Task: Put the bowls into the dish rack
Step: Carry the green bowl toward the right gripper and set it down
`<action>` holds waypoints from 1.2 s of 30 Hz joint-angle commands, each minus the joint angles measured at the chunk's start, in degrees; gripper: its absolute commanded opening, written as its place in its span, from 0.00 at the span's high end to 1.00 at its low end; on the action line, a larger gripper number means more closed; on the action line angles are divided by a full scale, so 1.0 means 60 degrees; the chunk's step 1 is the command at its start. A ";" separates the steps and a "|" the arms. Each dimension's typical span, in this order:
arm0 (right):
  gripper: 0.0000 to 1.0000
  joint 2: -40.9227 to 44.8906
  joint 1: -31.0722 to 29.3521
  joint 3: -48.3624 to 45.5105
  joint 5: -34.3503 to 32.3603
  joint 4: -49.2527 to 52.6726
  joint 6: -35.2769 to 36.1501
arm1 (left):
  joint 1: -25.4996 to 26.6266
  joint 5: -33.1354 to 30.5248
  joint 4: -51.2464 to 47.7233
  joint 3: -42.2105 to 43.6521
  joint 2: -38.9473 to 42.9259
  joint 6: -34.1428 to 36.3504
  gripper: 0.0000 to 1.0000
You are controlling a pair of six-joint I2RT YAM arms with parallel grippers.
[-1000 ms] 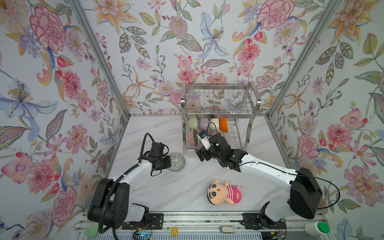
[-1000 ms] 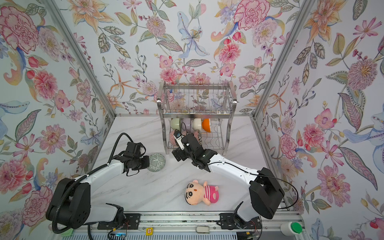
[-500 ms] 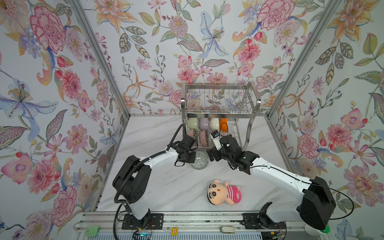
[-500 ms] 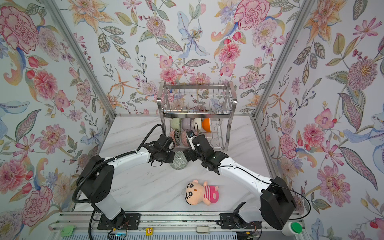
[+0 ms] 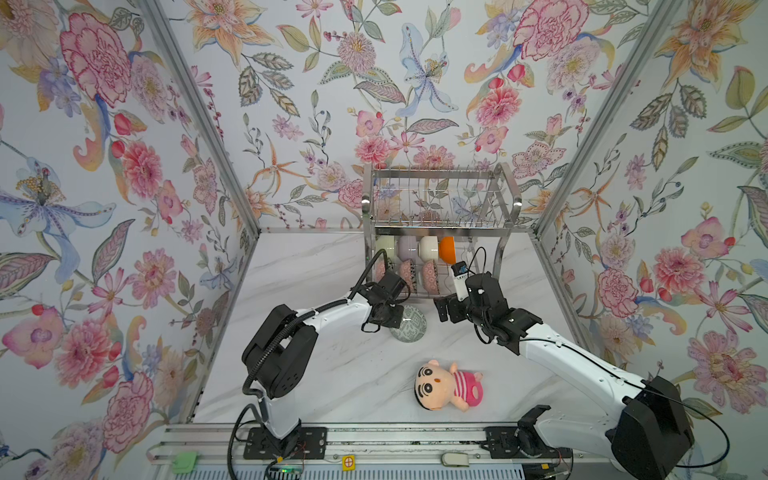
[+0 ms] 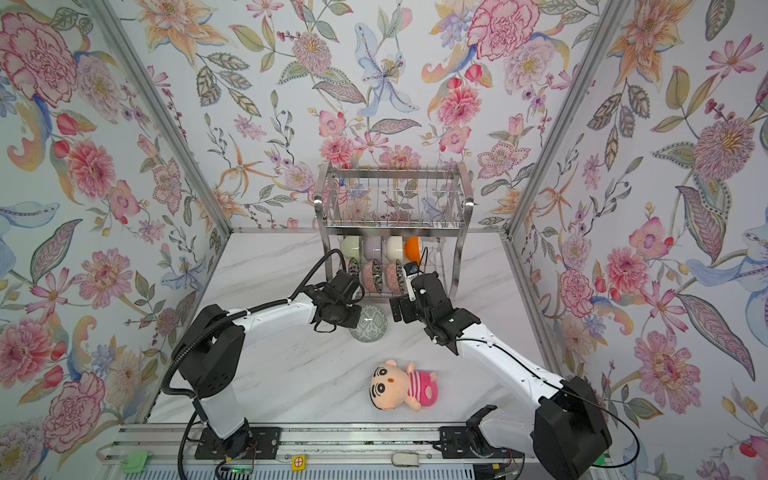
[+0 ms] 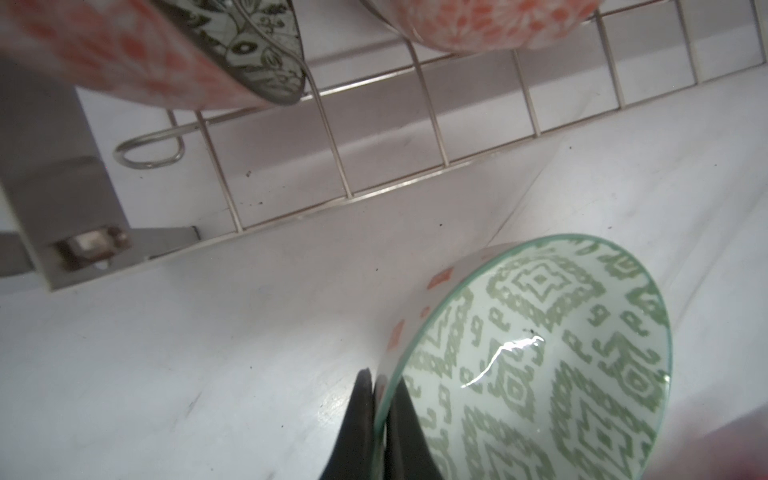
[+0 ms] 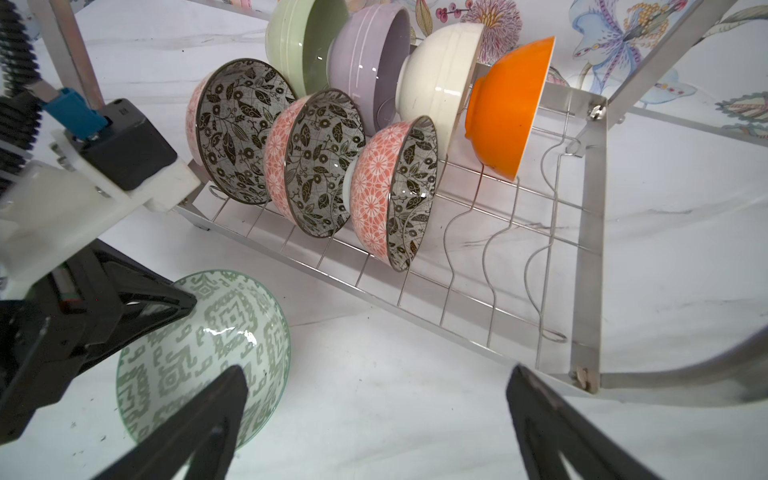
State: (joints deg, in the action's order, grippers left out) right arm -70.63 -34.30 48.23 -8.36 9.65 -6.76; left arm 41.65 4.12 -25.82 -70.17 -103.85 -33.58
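Left gripper (image 7: 380,382) has brought the last bowl (image 5: 411,330) to the rack (image 5: 440,227), rim pinched; 7 already racked; right gripper (image 8: 378,372) spread.

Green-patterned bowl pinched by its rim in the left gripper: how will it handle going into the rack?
Probably slippery: the green-patterned bowl shows a bright glaze highlight, and the left gripper pinches only its rim. Likely to twist, since most of it hangs to one side of that pinch. Looks rigid, may chip on the dish rack wires.
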 commanded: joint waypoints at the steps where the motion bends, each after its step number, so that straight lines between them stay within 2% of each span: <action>1: 0.01 0.0104 0.0048 -0.0105 0.0249 -0.0130 -0.0219 | 0.0152 -0.0176 0.0093 -0.0120 -0.0079 -0.0013 0.95; 20: 0.01 0.0052 0.0044 -0.0282 0.0434 -0.0407 -0.0422 | 0.0170 -0.0071 0.0284 0.0244 0.0027 -0.0085 0.75; 30: 0.01 0.0135 0.0048 -0.0329 0.0489 -0.0480 -0.0593 | 0.0163 -0.0550 0.0368 0.0476 0.1010 0.0138 0.38; 36: 0.01 0.0225 0.0048 -0.0351 0.0565 -0.0464 -0.0723 | 0.0097 -0.1075 0.0154 0.0683 0.1770 0.0427 0.32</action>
State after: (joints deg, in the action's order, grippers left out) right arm -70.59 -34.30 47.13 -5.93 7.68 -9.85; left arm 42.06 0.86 -23.81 -67.16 -96.36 -32.67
